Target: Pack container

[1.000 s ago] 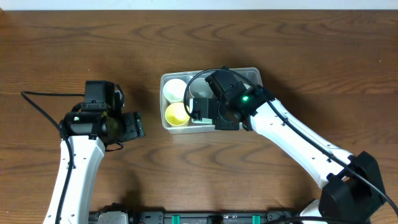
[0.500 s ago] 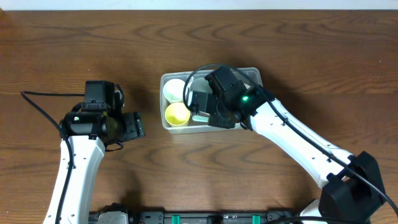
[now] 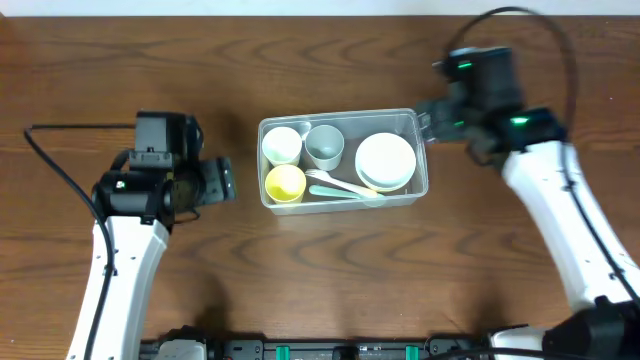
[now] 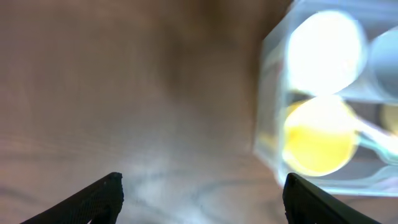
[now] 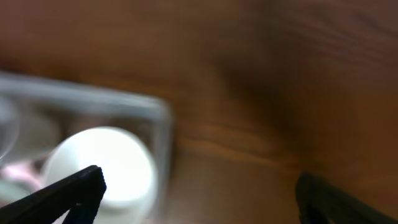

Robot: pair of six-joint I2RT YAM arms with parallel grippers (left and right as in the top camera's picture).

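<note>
The worktop is dark brown wood with a strong grain. A pale strip runs along its far edge, and a black rail with green fittings sits at the near edge.

The clear container rests flat at the middle of the worktop, long side across. Inside, from above, you can see a white cup and a grey cup along the far side. A yellow cup sits at the near left, a white bowl at the right end, and a pale spoon lies along the near wall.

The left gripper hangs just off the container's left end, not touching it. The right gripper is by the far right corner.

Both wrist views are blurred, but they show the fingertips up close. On each arm the fingertips stand wide apart with nothing between them, both on the left gripper and on the right gripper. The left wrist view catches the white cup and yellow cup through the container's end wall. The right wrist view shows the container's corner and the white bowl.
</note>
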